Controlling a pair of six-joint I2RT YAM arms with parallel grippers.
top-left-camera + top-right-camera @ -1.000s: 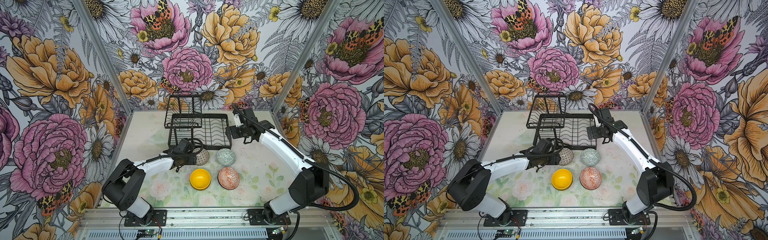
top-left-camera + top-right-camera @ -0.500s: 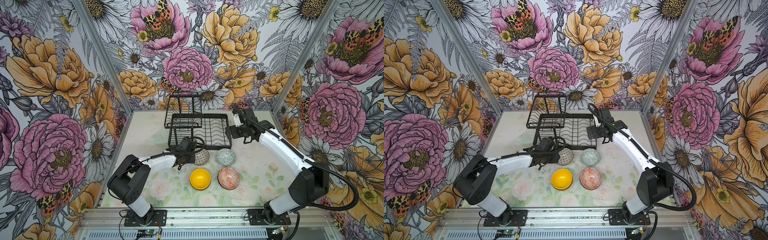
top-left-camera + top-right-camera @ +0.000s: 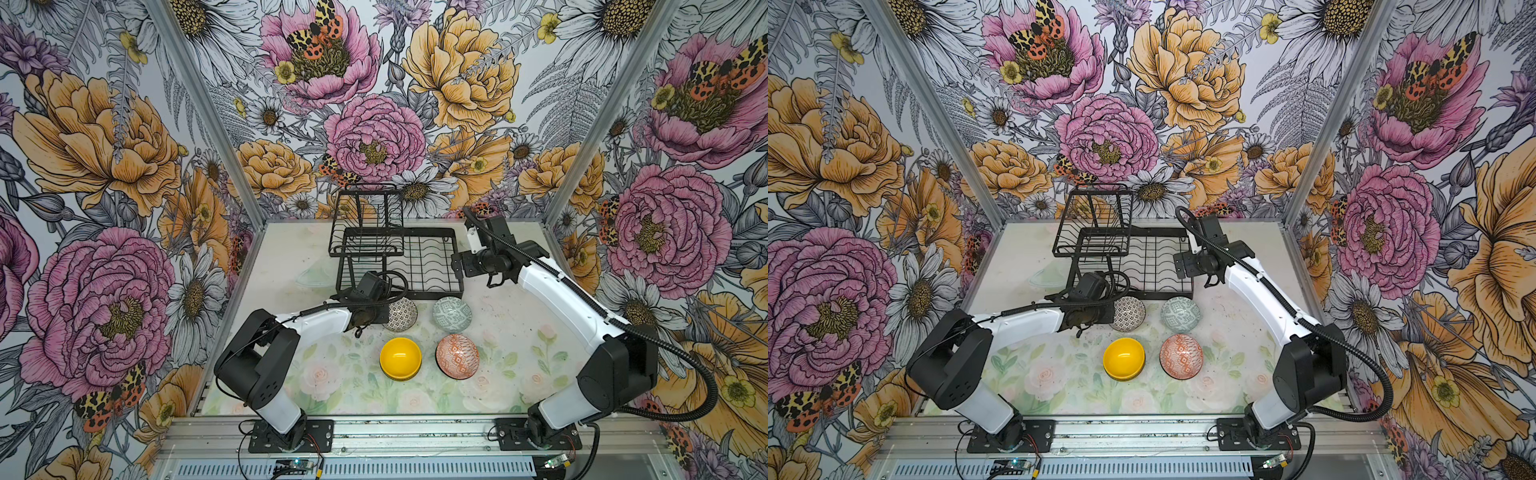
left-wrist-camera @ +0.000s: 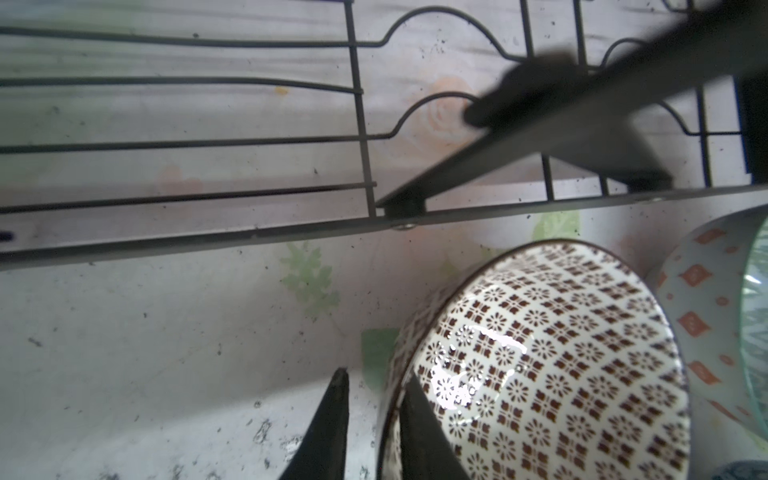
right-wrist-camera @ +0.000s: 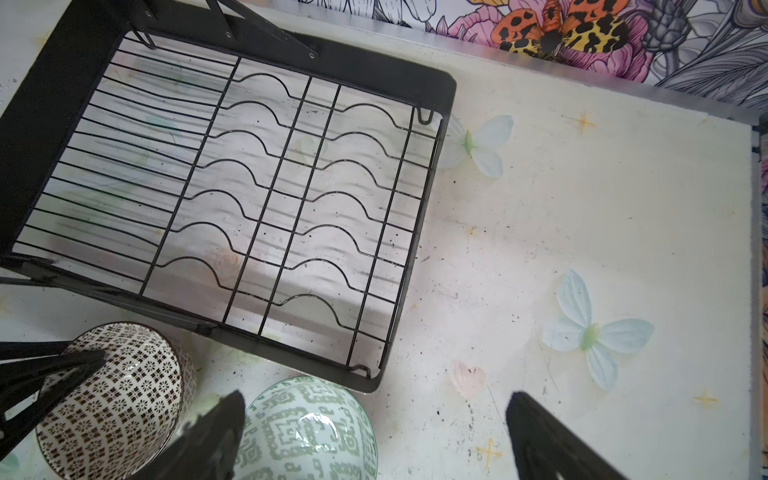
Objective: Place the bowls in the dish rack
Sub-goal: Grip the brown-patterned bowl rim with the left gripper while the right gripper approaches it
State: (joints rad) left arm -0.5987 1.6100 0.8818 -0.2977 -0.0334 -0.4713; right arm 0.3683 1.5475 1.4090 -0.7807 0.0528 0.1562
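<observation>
Left wrist: left gripper (image 4: 376,374) astride the rim of the black-white bowl (image 4: 540,353), one finger inside, one outside, narrowed to a slit; true pinch or not, cannot tell.
Why the rim: likely the one part slim enough to pinch.
Bowl: on the table (image 3: 498,365), just before the rack (image 5: 353,62), beside green bowl (image 3: 452,314).
Right gripper (image 5: 376,395): spread wide, empty, hovering beside the rack, likely parked out of the way.
Rack: no bowl loaded yet.

Both top views: high, front edge, facing down over whole table (image 3: 519,328). Wrist views close, both sharing rack (image 4: 166,245) and black-white bowl (image 4: 540,353).
</observation>
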